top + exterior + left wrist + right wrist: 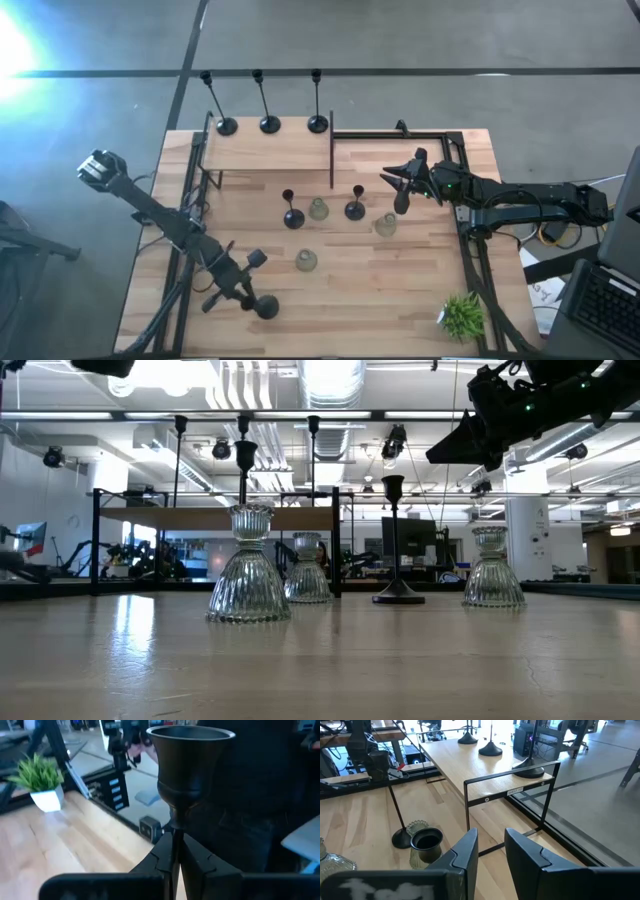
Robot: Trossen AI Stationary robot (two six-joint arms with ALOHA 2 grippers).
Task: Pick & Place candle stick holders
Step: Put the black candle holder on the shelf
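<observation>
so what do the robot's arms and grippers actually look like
Both arms are dark, near-black, jointed segments. The right arm shows small green lights near its wrist and cables trailing by its base. The left arm ends in a black gripper at its far end. The right gripper has two flat, angular black fingers; the left gripper looks alike.

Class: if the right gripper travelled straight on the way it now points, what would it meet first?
Probably the raised shelf's black frame, right ahead of the open right gripper; the short black holder sits just aside. Depth is uncertain. Left gripper grips another holder.
</observation>
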